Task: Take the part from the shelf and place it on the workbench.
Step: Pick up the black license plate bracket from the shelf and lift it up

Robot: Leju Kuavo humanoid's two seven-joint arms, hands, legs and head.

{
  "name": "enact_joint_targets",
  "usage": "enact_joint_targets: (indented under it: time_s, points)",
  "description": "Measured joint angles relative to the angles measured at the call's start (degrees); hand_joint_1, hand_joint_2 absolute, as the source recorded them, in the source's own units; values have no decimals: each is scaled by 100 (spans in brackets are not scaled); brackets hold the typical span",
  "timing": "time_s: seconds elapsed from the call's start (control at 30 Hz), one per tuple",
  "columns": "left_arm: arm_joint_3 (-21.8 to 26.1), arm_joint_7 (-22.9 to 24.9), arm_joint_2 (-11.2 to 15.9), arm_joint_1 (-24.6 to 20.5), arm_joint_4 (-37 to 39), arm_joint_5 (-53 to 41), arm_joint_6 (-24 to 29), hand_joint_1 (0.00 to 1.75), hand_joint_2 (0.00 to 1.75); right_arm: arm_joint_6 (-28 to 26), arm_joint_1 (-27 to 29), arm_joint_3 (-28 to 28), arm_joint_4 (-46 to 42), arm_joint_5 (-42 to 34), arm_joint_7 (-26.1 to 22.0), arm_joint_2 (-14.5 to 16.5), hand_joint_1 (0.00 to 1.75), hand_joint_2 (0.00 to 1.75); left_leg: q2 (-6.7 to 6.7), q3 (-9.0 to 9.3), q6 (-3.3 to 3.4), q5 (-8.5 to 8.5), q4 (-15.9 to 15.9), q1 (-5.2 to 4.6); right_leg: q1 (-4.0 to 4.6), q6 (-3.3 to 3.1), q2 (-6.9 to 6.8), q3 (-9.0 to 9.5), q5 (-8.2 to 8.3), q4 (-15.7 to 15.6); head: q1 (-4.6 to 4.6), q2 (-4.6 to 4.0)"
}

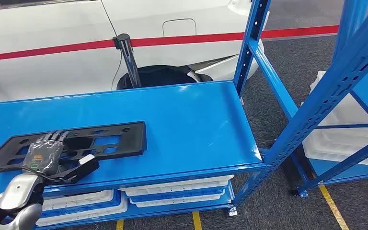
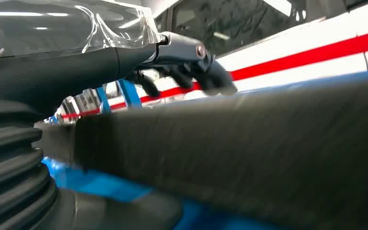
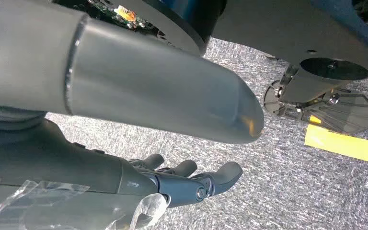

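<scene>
The left hand [image 1: 45, 155] lies toward the left end of the flat black plastic part [image 1: 72, 145], fingers over the top face and thumb at the near edge. In the left wrist view the dark fingers [image 2: 187, 72] curl over the part's upper face, and the part's textured black edge [image 2: 249, 153] runs directly beneath them. The hand appears to grip the part across that edge. The part itself is lying flat on the blue painted metal shelf [image 1: 191, 120], at the near left of the shelf board.

The right hand [image 3: 187, 184] hangs over grey carpet, fingers spread and holding nothing.

Step in hand, as judged: securing the part before lifting it off the shelf.
- Confirm that the thumb is seated under the near edge before lifting; the part is thin and wide, so a one-end grip is likely to let the right end droop.
- Lift level and draw the part toward the robot, away from the blue perforated shelf upright [image 1: 249, 43] beyond the part's right end.

Materials: the part is a matte, rigid-looking rectangular plate with several cut-out openings and a fine-grained surface. The shelf board is smooth and glossy, so the part may slide readily. White plastic trays [image 1: 177, 191] sit on the level below the shelf board.
</scene>
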Motion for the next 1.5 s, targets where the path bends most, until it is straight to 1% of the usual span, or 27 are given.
enact_joint_targets:
  time_s: [0.1, 0.23, 0.5, 0.63, 0.7, 0.77, 0.83, 1.07, 1.23, 1.43, 1.5]
  points:
    - [34, -27, -10, 12, 40, 80, -15, 175, 175, 0, -2, 0, 1, 0, 0, 0, 0, 0, 0, 0, 0, 0, 0, 0, 0, 0, 0, 0, 0, 0, 0, 0]
    - [66, -73, -19, -22, 64, 177, -181, 175, 175, 1, -5, 1, 1, 7, 0, 0, 0, 0, -1, 4, 0, 0, 0, 0, -1, 0, -1, 4, 0, 0, 0, 0]
    - [131, -76, -34, -253, 64, 623, -801, 175, 175, 20, -18, 2, 2, 19, -5, 0, 0, 0, 1, 26, 1, -1, -1, 0, -3, 0, 1, 24, -1, 0, 0, 0]
    - [149, -59, -34, -330, 10, 790, -897, 175, 175, 20, -21, 2, 1, 12, -13, 0, 0, 0, 0, 27, 0, 0, -1, 0, -2, -1, 0, 26, -1, 0, 0, 0]
    - [152, -47, -34, -345, -30, 838, -856, 175, 175, 20, -21, 2, 2, 4, -16, -1, 0, 0, 0, 27, -1, 1, -1, 0, -2, -1, 0, 25, 0, 0, 0, 0]
    - [164, -40, -34, -338, -68, 960, -673, 175, 175, 19, -21, 2, 1, -3, -17, -2, 0, 0, 0, 26, -2, 1, -1, 0, -2, 0, 0, 24, 0, 0, 0, 0]
    - [207, -53, -34, -325, -113, 1148, -361, 175, 175, 18, -19, 2, 1, -12, -17, -2, 0, 0, 0, 26, -2, 2, -1, 0, -1, 0, 0, 21, 0, 0, 0, 0]
    - [540, -132, -34, -331, -449, 1738, 447, 175, 175, -1, -13, 2, 1, -30, -24, -3, 0, 0, 0, 25, -2, 2, 0, -2, -1, 0, 0, 16, 0, 0, 0, 0]
    - [862, -558, -49, -336, -944, 2539, 1305, 175, 175, -31, -2, 2, 2, -59, -65, -4, 0, 0, 1, 24, -2, 2, 0, -7, -1, 0, 1, 14, 0, -1, 0, 0]
    - [1197, -1011, -149, -359, -1602, 3127, 2119, 175, 175, -44, 2, 2, 2, -66, -77, -4, 0, 0, 2, 24, -2, 2, 0, -17, -1, 0, 2, 12, 0, -1, 0, 0]
    - [1287, -1097, -197, -403, -1830, 3292, 2327, 175, 175, -49, 4, 2, 1, -66, -79, -4, 0, 0, 1, 24, -2, 2, 0, -17, -1, 0, 2, 12, 0, -1, 0, 0]
